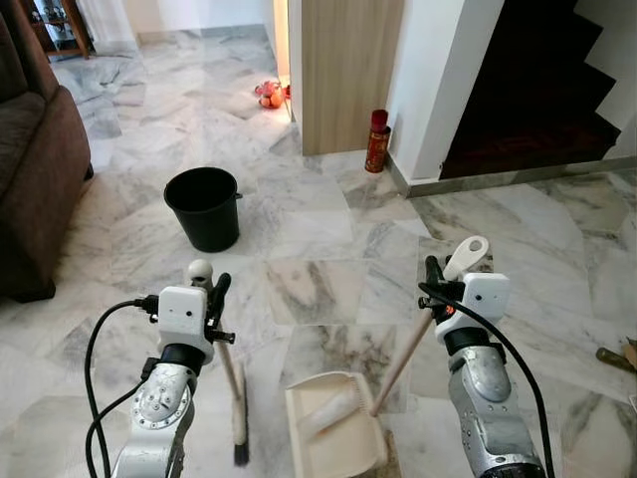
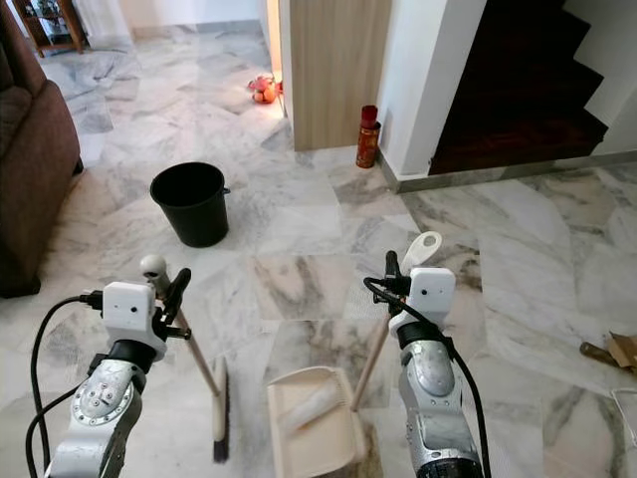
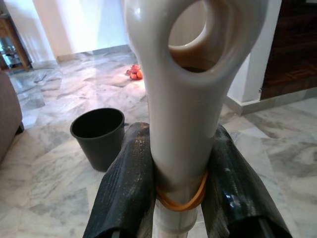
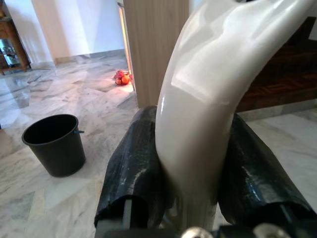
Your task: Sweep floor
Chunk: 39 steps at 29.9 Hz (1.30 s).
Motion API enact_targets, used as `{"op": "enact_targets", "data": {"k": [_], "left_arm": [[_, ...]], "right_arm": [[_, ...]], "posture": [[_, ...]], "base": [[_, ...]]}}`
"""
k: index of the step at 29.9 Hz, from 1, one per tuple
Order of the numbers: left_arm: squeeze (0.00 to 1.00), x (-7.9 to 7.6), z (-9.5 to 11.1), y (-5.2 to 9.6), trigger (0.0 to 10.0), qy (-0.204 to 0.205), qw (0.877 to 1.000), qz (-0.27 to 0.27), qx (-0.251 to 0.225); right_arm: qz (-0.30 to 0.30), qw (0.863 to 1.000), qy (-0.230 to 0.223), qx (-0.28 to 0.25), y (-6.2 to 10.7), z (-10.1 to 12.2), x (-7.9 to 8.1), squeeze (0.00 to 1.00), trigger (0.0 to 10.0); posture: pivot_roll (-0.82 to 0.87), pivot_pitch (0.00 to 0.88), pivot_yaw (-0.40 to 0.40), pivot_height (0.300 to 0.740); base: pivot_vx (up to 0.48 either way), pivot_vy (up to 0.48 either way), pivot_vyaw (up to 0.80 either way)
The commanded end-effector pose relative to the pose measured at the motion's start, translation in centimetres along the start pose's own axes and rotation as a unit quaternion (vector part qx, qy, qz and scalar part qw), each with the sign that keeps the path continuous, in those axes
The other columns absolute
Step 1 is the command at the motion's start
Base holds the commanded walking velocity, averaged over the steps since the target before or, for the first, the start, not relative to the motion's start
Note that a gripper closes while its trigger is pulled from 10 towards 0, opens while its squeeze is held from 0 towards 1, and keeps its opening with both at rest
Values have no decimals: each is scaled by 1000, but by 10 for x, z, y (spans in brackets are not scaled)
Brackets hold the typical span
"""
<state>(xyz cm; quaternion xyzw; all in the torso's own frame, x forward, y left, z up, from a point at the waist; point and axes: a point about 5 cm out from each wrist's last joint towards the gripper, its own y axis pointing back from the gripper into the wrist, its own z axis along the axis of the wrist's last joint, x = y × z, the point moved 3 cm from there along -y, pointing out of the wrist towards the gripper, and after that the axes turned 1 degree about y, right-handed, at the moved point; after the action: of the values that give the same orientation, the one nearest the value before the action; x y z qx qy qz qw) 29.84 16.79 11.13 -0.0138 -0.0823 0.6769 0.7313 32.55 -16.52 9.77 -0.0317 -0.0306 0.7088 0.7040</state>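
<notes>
While the left claw (image 1: 211, 295) clamps the broom (image 1: 237, 408) and the right claw (image 1: 435, 279) the dustpan (image 1: 333, 423) handle, both tools rest side by side on the marble floor (image 1: 318, 229), sweeping seemingly underway, black bin (image 1: 204, 207) well ahead.

The 2 black fingers (image 3: 124, 193) clamp the cream broom handle (image 3: 181, 124) from both sides, an orange rubber band (image 3: 181, 201) circling it. A black bucket (image 3: 96, 136) stands at 10 o'clock on marble floor (image 3: 44, 183).
</notes>
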Motion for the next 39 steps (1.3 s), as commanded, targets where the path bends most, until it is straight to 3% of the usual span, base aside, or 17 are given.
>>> {"op": "enact_targets", "data": {"k": [1,15,39], "left_arm": [[0,2,12,-3,10000,-12,1000,-1,-22],[0,1,10,-3,10000,-15,1000,0,-16],[0,-1,10,-3,10000,-19,1000,-4,-15]], "right_arm": [[5,1000,-1,-18,-2,9,2,0,10000],[38,999,-9,-10,-1,7,12,0,10000],[60,998,-23,1,-1,5,19,0,10000]], "posture": [[90,79,1,740],[88,78,-2,740],[91,76,-2,740]], "base": [[0,0,581],[316,0,372],[292,0,0]]}}
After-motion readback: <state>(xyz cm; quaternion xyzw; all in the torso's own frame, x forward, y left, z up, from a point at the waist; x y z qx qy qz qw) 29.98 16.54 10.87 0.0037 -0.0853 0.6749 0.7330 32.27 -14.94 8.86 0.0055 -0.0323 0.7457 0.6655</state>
